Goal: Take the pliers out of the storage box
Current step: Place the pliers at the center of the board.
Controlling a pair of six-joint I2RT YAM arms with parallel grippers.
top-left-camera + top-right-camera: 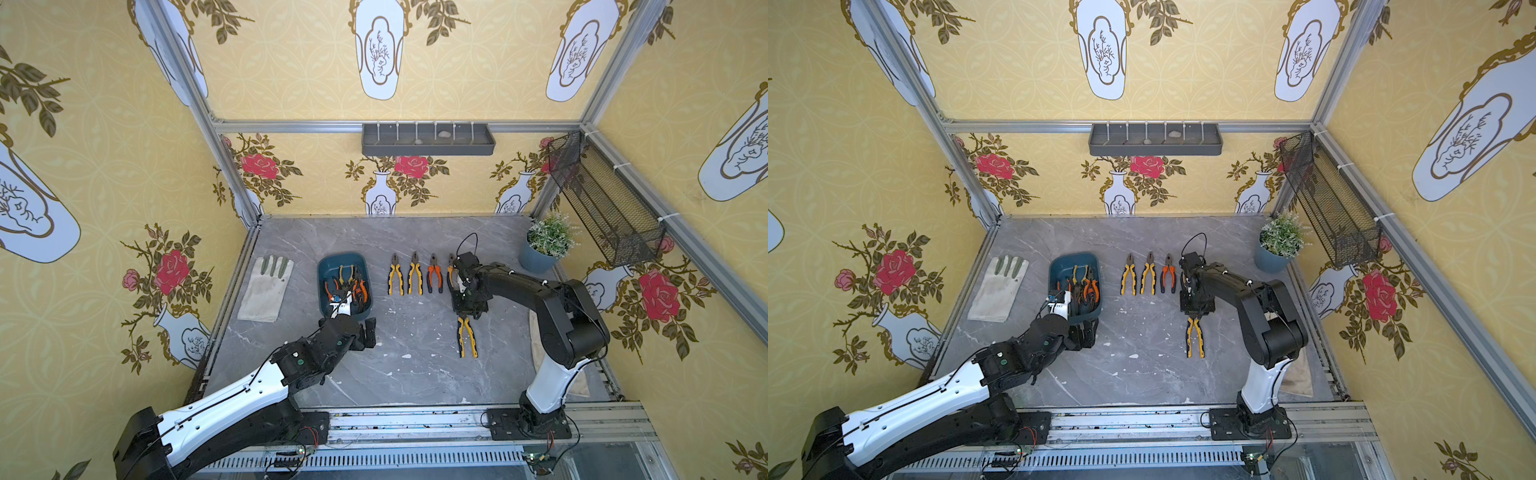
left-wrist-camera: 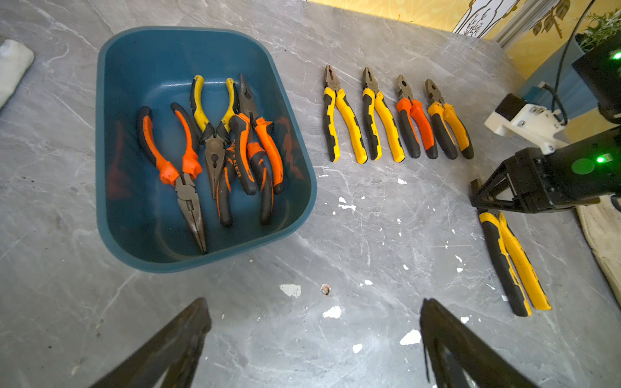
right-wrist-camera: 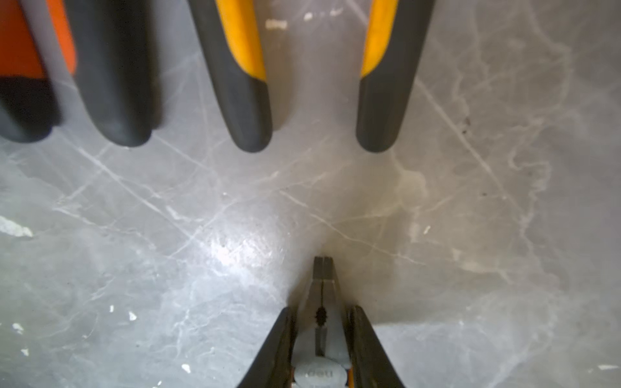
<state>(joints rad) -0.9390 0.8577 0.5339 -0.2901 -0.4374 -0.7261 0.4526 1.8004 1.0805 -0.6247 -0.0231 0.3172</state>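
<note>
The dark teal storage box [image 1: 322, 266] [image 2: 100, 134] stands left of centre and holds several pliers [image 2: 215, 151], orange-and-black and yellow-and-black, piled together. Several more pliers [image 1: 415, 274] [image 2: 396, 117] lie in a row on the table to its right. My right gripper [image 3: 322, 309] [image 1: 467, 311] points down, its fingers opening around the metal head of yellow-and-black pliers [image 1: 467, 336] [image 3: 322, 289], whose handles rest on the table nearer the front. My left gripper [image 2: 312, 304] [image 1: 368, 332] hangs open and empty over bare table, just in front of the box.
A pale work glove [image 1: 266, 291] lies left of the box. A blue plant pot [image 1: 540, 253] stands at the back right under a black mesh basket [image 1: 606, 208]. A grey tray [image 1: 428, 139] hangs on the back wall. A beige cloth [image 1: 1300, 378] lies by the right arm's base.
</note>
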